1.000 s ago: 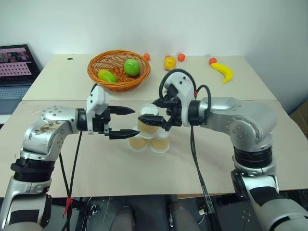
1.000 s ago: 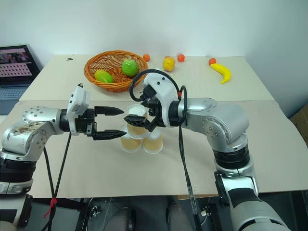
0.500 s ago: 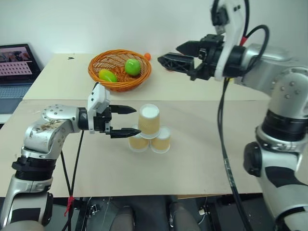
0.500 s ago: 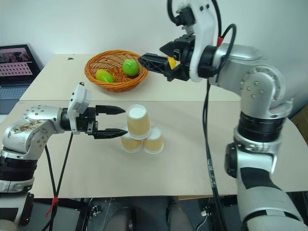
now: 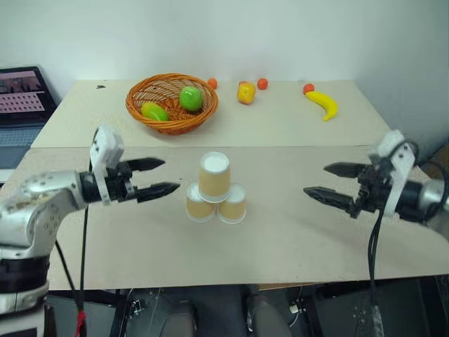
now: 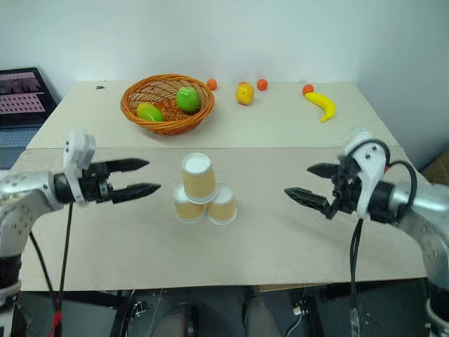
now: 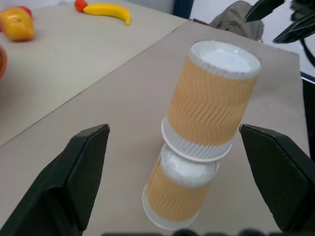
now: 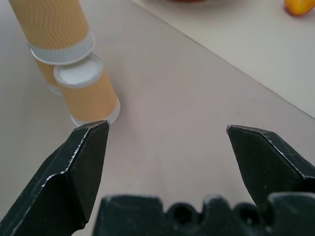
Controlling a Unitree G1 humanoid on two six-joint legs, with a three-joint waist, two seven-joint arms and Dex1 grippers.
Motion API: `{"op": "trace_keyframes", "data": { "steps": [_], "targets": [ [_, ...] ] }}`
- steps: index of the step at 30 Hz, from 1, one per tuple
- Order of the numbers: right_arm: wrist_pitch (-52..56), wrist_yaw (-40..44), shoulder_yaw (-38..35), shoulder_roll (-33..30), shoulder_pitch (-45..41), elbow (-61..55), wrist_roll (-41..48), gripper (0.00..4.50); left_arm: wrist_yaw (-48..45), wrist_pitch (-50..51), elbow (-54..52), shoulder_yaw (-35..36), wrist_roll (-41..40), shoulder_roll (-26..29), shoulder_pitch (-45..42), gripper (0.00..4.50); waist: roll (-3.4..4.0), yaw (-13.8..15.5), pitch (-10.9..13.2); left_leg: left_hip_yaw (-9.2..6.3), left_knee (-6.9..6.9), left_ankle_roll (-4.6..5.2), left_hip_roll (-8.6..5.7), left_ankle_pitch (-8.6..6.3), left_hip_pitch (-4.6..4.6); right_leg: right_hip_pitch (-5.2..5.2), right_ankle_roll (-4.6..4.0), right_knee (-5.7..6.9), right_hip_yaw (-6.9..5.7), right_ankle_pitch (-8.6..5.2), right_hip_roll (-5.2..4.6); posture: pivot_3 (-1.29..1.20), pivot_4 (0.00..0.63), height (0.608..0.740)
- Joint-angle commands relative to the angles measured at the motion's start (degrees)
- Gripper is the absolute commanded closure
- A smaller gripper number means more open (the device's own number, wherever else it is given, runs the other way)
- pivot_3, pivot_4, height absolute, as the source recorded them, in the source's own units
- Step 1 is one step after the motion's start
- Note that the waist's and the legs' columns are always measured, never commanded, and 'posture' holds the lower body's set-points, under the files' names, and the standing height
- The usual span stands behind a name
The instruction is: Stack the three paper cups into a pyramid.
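The three paper cups stand upside down as a pyramid in the middle of the near table. The top cup rests on the lower left cup and the lower right cup. My left gripper is open, a short way left of the pyramid and pointing at it, touching nothing. Well off to the pyramid's right my right gripper hangs open and empty. In the left wrist view the top cup sits tilted over a lower cup. The right wrist view shows a lower cup.
An orange wicker basket with two green fruits stands behind the cups. Along the far edge lie a yellow-red fruit, small orange fruits and a banana. A laptop sits beyond the table's left edge.
My right gripper came off the top cup, rose high, then swung down and far to the right. My left gripper drew back to the left. The cups stayed stacked.
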Motion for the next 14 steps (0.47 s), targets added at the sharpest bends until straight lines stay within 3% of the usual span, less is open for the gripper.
{"op": "trace_keyframes", "data": {
  "steps": [1, 6, 14],
  "targets": [
    [-3.5, -3.3, -3.4, 3.5, 4.4, -3.8, 0.5, 0.04, 1.9, -4.8, -3.8, 0.5, 2.8, -0.5, 3.9, 0.0, -0.01, 0.2, 0.0, 0.0, 0.03, -0.01, 0.01, 0.01, 0.02, 0.05, 0.0, -0.02, -0.01, 0.01, 0.0, 0.0, 0.15, 0.737],
    [-7.2, -6.0, -1.4, 7.1, 9.2, -4.9, -1.0, 0.04, 3.7, -10.3, -6.2, -1.6, 6.8, -2.2, 9.7, 0.0, -0.01, 0.3, 0.0, 0.03, 0.08, -0.08, -0.01, 0.05, 0.25, 0.24, -0.04, -0.02, 0.01, 0.06, -0.02, 0.0, 0.15, 0.737],
    [-11.6, -8.8, 3.4, 8.9, 11.8, -3.8, -4.8, 0.04, 7.9, -20.3, -4.5, -5.7, 14.5, -6.5, 9.3, 0.0, -0.01, 0.5, 0.0, 0.03, 0.03, -0.08, -0.01, 0.04, 0.25, 0.24, -0.07, -0.04, 0.03, 0.05, -0.01, 0.0, 0.15, 0.737]
  ]
}}
